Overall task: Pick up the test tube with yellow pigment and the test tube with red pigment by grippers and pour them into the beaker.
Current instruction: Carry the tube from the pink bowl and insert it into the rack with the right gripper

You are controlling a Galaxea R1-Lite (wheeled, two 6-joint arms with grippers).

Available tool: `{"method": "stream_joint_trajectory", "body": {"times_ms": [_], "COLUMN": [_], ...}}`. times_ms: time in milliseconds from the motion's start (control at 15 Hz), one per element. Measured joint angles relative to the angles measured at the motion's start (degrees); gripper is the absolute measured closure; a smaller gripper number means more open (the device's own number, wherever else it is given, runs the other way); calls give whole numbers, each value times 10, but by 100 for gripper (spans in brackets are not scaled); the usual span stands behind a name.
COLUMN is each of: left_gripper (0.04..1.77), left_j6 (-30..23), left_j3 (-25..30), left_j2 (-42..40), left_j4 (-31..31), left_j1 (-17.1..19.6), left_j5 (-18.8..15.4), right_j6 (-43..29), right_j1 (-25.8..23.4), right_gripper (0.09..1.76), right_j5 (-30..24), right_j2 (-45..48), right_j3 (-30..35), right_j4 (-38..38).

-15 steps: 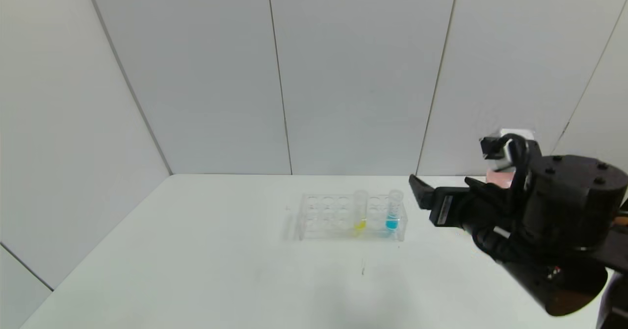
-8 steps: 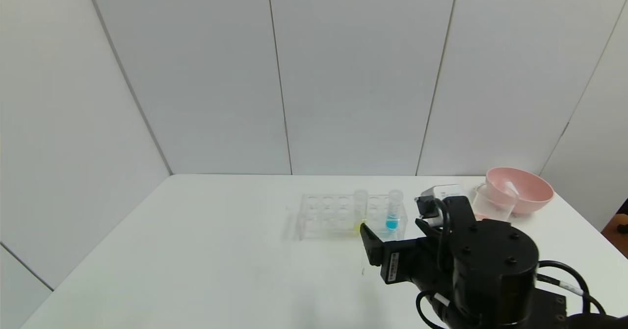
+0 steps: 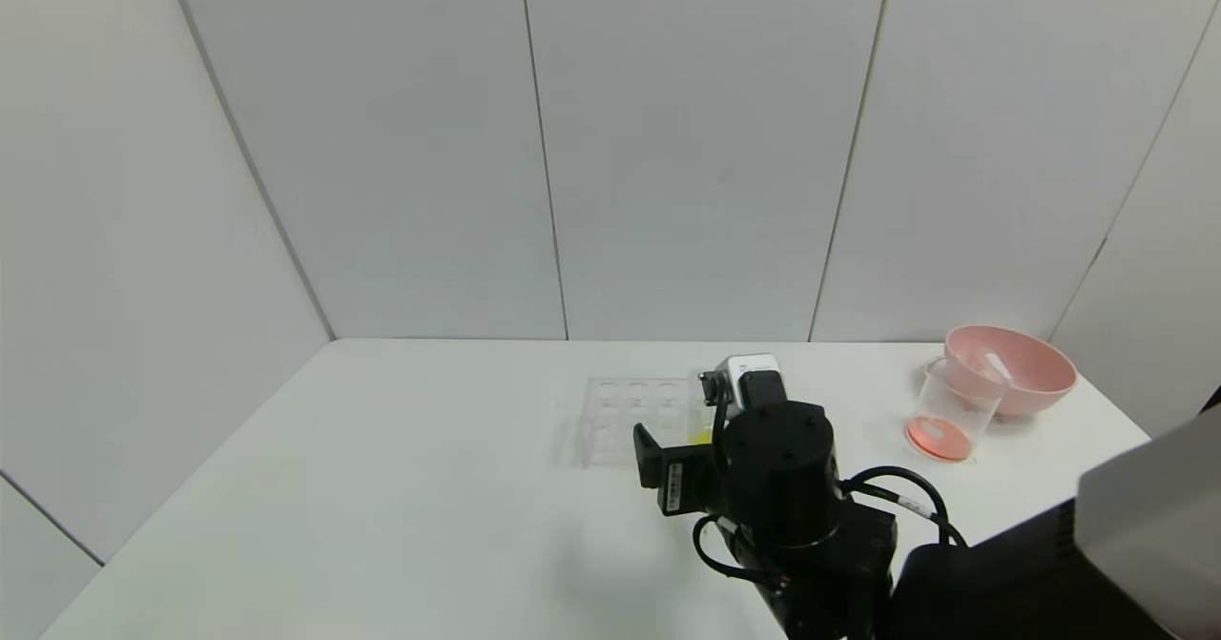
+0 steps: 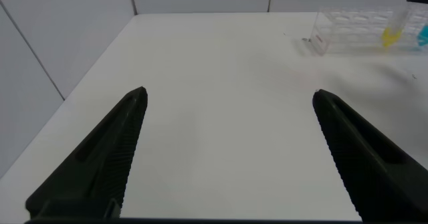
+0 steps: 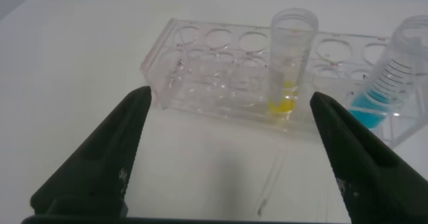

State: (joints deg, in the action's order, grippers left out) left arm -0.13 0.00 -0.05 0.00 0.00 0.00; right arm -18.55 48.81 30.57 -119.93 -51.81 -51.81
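Observation:
The test tube with yellow pigment (image 5: 290,63) stands upright in the clear rack (image 5: 214,63). My right gripper (image 5: 231,97) is open and empty just in front of the rack, low over the table, with the tube ahead between its fingers. In the head view the right gripper (image 3: 658,454) and its arm cover the rack's right part, and only a bit of the yellow tube (image 3: 701,433) shows. The beaker (image 3: 949,411) stands at the right with orange-red liquid in its bottom. The test tube with red pigment is out of view. My left gripper (image 4: 227,93) is open and empty over bare table.
A tube with blue liquid (image 5: 391,83) stands in the rack beside the yellow one. A pink bowl (image 3: 1035,373) sits behind the beaker near the table's right edge. The rack also shows far off in the left wrist view (image 4: 354,27). White walls close the back.
My right arm has swung left and down from beside the beaker to in front of the rack. It now hides the blue tube in the head view and uncovers the beaker and bowl.

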Motion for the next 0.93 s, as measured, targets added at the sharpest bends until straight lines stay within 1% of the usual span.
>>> {"method": "stream_joint_trajectory", "body": {"times_ms": [133,267,533,600,733,800,933], "left_gripper": [5,5,5,5,5,5,5], "left_j6": [0,0,0,0,0,0,0], "left_j3": [0,0,0,0,0,0,0], "left_j2": [0,0,0,0,0,0,0], "left_j4": [0,0,0,0,0,0,0], "left_j1": [0,0,0,0,0,0,0], "left_j5": [0,0,0,0,0,0,0], "right_j6": [13,22,23,23,23,23,23], "right_j1": [-21,-39,-55,-58,-58,-59,-59], "right_gripper": [15,15,16,39,67,81,101], "right_j5": [-13,-16,-17,-20,-23,-23,-22], "right_j2": [-40,-66,-94,-97,-101,-102,-103], "right_j3": [-47,-80,-116,-119,-122,-122,-122], "right_j4": [12,22,44,45,45,45,45]}}
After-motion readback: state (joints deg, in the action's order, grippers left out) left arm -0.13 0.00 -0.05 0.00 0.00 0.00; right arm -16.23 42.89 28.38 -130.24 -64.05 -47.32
